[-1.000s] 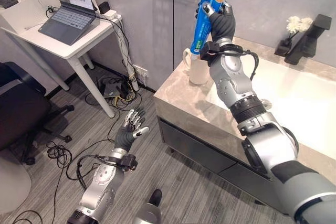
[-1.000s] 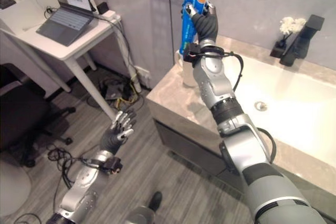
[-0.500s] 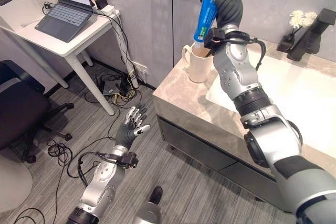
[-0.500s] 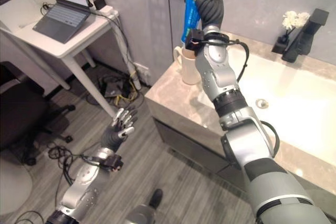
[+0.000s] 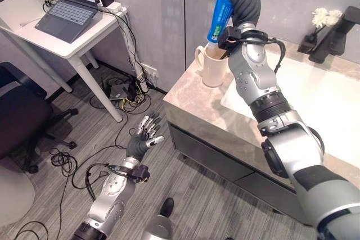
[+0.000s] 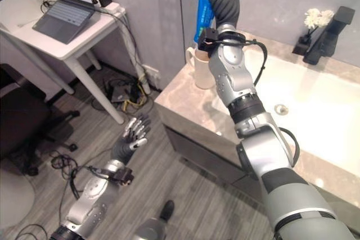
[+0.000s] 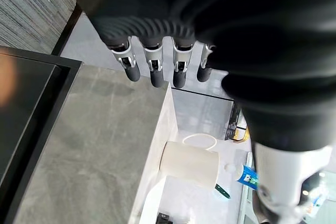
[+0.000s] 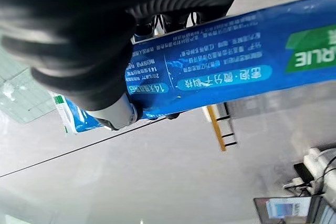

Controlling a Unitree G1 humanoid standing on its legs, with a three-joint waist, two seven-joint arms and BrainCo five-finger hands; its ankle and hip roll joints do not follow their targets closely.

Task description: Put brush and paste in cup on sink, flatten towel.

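Observation:
My right hand (image 5: 243, 5) is raised over the counter's left end, shut on a long blue toothpaste tube (image 5: 223, 9) that it holds almost upright. The tube's lower end hangs just above the mouth of a white mug (image 5: 214, 69) standing on the grey stone counter (image 5: 197, 102) by the wall. In the right wrist view the tube (image 8: 226, 77) lies across the curled fingers and thumb (image 8: 113, 114). My left hand (image 5: 144, 139) is held over the floor at about counter height, open, with straight fingers (image 7: 152, 72). From there the mug (image 7: 189, 163) appears from the side.
A white sink basin (image 5: 315, 105) lies right of the mug, with a black faucet (image 5: 333, 36) and white flowers (image 5: 325, 18) behind it. To the left stand a white desk with a laptop (image 5: 66, 10) and a black chair (image 5: 22, 122), with cables on the floor.
My right hand has lifted the tube a little and carried its lower end from the mug's near rim to over its mouth. The left hand has barely moved; the camera shifted slightly.

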